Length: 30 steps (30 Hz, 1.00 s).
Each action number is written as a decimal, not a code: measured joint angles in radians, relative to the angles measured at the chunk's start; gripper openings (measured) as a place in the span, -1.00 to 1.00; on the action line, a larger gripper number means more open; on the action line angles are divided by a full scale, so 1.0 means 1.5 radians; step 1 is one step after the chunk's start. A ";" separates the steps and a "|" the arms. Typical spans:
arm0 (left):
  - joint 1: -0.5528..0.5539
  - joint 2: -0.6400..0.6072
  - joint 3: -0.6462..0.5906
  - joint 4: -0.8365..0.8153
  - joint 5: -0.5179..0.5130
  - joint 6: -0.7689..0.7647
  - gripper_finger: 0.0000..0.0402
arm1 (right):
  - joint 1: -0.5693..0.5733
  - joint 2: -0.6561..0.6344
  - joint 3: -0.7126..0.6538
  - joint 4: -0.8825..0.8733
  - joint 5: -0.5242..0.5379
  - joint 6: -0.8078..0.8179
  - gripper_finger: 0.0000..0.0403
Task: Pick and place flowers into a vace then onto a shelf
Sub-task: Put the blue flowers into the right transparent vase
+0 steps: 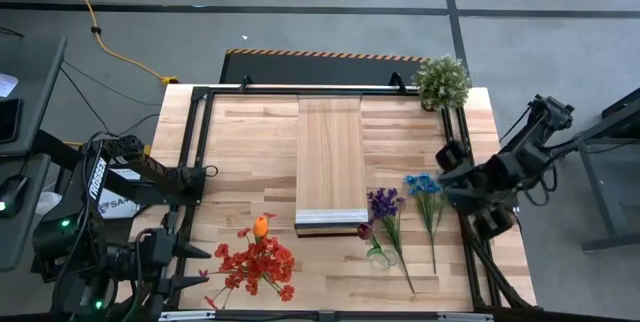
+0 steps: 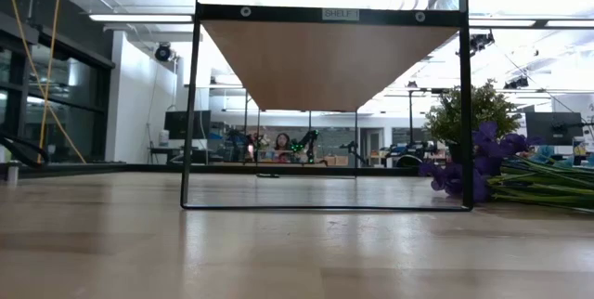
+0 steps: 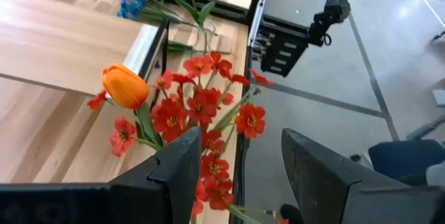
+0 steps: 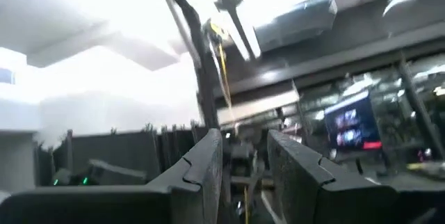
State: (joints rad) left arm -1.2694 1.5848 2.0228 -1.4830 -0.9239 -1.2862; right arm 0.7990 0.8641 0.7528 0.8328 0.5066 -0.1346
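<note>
red flowers (image 3: 201,113) lie before the parted left pincer (image 3: 236,172); right pincer (image 4: 243,158) parted beside the table edge.

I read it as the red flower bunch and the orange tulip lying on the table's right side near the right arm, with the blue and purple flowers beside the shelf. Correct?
Not quite. The high view shows the red flower bunch and orange tulip on the table's left side, near the left arm. The blue flowers and purple flowers do lie beside the shelf, on the right.
</note>
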 joint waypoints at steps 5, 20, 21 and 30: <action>0.000 0.000 0.000 -0.001 0.007 0.002 0.16 | 0.000 -0.035 0.000 -0.003 0.066 -0.069 -0.46; 0.000 0.000 0.000 -0.006 0.039 0.002 0.16 | 0.000 -0.038 0.321 -0.554 0.563 -0.031 -0.46; 0.000 0.000 0.000 -0.006 0.039 0.002 0.16 | 0.000 -0.032 0.346 -0.601 0.584 -0.010 -0.46; 0.000 0.000 0.000 -0.007 0.029 0.002 0.16 | 0.000 0.009 0.488 -0.867 0.646 0.101 -0.46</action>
State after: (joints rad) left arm -1.2694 1.5848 2.0228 -1.4942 -0.8803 -1.2831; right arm 0.7994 0.8783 1.4851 -0.4681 1.4760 0.0162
